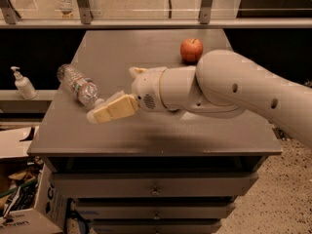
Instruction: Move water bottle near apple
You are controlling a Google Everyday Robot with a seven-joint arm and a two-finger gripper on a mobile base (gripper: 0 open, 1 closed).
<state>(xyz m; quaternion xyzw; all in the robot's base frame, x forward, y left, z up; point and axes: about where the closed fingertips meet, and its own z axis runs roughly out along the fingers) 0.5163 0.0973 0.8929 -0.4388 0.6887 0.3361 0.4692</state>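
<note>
Fingers (114, 110): tan, standing apart with nothing held between them. One lies low and long over the left half of the surface (195, 135), its tip pointing toward the front left corner. Only the tip of the other shows, behind the wrist and toward the rear.

Gripper (114, 95): over the left centre of the surface, just right of the bottle's cap end. Whether the near finger touches the cap cannot be told.

Water bottle (78, 86): clear, ribbed, lying on its side close to the left edge, about halfway along it. The base points to the rear left and the white cap to the front right. It lies at a slant to the left edge, with its base end reaching that edge.

Apple (191, 49): red, stem up, near the rear right corner, well apart from the bottle and set in a little from the rear and right edges.

Arm (234, 89): white, entering over the right edge and crossing the middle of the surface just in front of the apple.

Open room: bare surface shows along the whole front edge, and across the rear from the left corner up to the apple.

Drawers (156, 186): stacked below the front edge.

Pump bottle (22, 84): white, on a ledge off the left edge.

Cardboard box (19, 218): on the floor below the front left corner.
</note>
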